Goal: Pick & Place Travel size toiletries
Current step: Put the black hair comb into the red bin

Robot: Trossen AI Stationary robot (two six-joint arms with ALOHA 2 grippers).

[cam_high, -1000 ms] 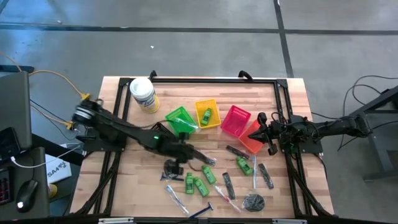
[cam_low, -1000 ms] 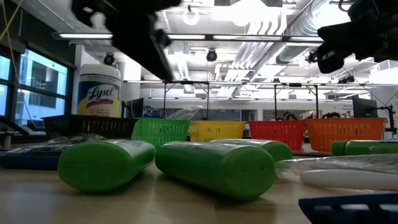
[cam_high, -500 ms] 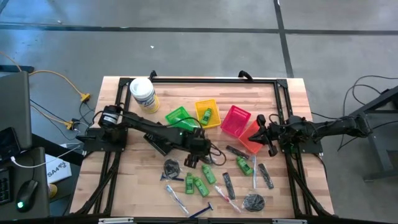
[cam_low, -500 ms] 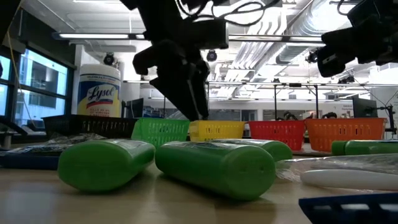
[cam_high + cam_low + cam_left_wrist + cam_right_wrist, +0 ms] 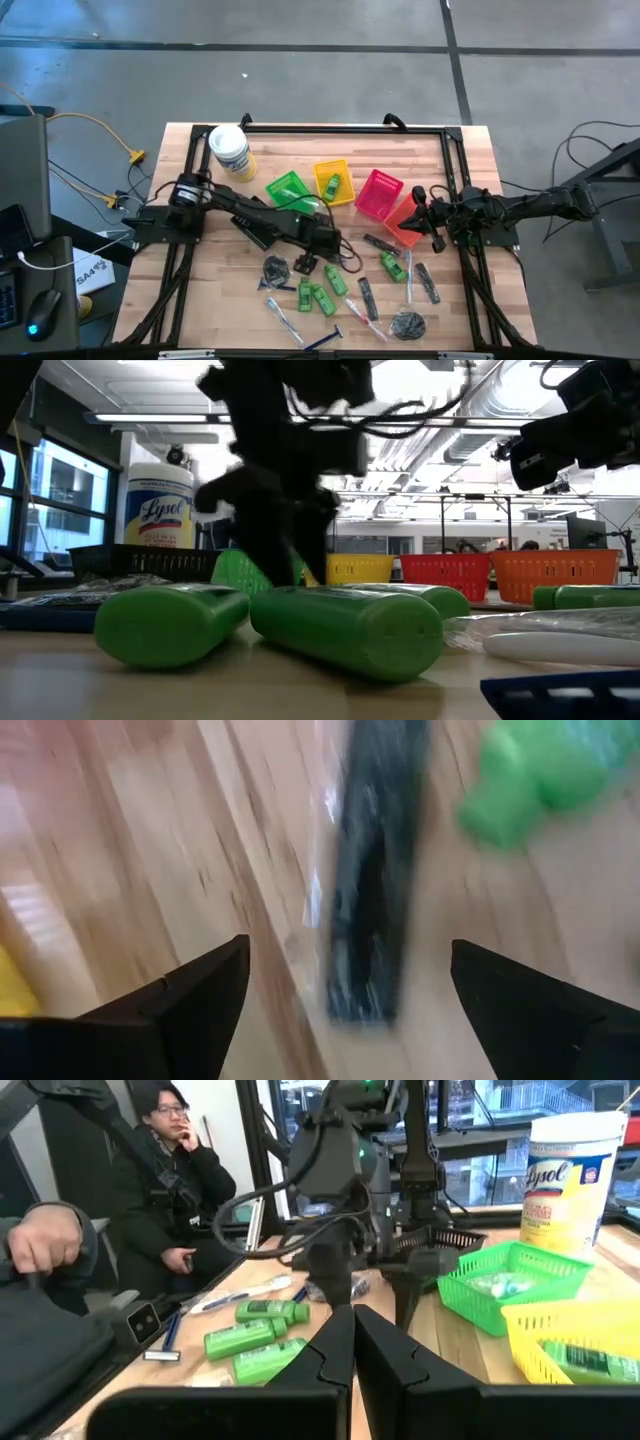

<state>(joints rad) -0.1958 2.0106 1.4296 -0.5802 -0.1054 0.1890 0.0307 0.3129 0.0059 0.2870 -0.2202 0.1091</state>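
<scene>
Travel size toiletries lie scattered on the near half of the wooden table: green mini bottles point(image 5: 320, 296), black combs point(image 5: 368, 297), dark coils point(image 5: 407, 325), clear tubes point(image 5: 285, 318) and a blue razor point(image 5: 322, 341). My left gripper point(image 5: 335, 255) hangs open, pointing steeply down, low over the table's middle. In the left wrist view a wrapped black comb point(image 5: 375, 890) lies flat on the wood ahead of the gap between the fingers of my left gripper point(image 5: 350, 945), with a green bottle point(image 5: 540, 765) beside it. My right gripper point(image 5: 352, 1340) is shut and empty, level above the orange basket point(image 5: 405, 228).
Green point(image 5: 290, 190), yellow point(image 5: 335, 183), pink point(image 5: 380, 193) and orange baskets stand in a row behind the items; a green bottle point(image 5: 330, 187) lies in the yellow one. A white Lysol tub point(image 5: 230, 152) stands far left. A person point(image 5: 180, 1170) sits beyond the table.
My left gripper has come down from high above the table to just over the items near the middle, tipping to point more steeply down. The toiletries and baskets lie where they were.
</scene>
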